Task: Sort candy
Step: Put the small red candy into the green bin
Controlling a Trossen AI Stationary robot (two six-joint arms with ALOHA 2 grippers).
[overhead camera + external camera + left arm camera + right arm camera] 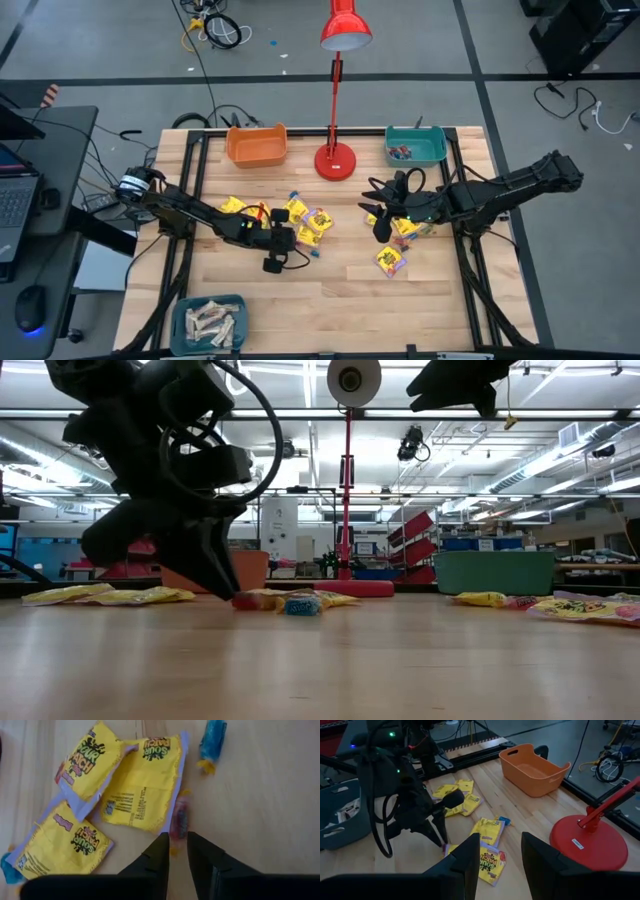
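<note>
The left wrist view is showing what the overhead camera cannot — a small red wrapped piece (179, 822) lying on the wooden table (260, 810) just ahead of the left gripper (178, 851), in line with the narrow gap between its two dark fingers (156, 854), its near end all but meeting their tips. The fingers are standing slightly apart and are opening. Beside the red piece, three yellow square packets (142, 782) with dark print are lying flat and overlapping, and a blue twisted sweet (211, 745) is sitting a little farther off.

From above, the left gripper (302, 248) is reaching toward the middle of the table, next to that yellow cluster (308, 222). The overhead view is also giving the bins: an orange bin (257, 146) and a teal bin (416, 146) on either side of the red lamp base (335, 160), and a third bin (210, 322) near the front left holding pale beige bars.

The right gripper (383, 214) is hovering on the right side above more yellow packets (391, 260), its fingers (465, 862) only partly open and empty — the right wrist view is looking between them at a packet (490, 862) on the wood
</note>
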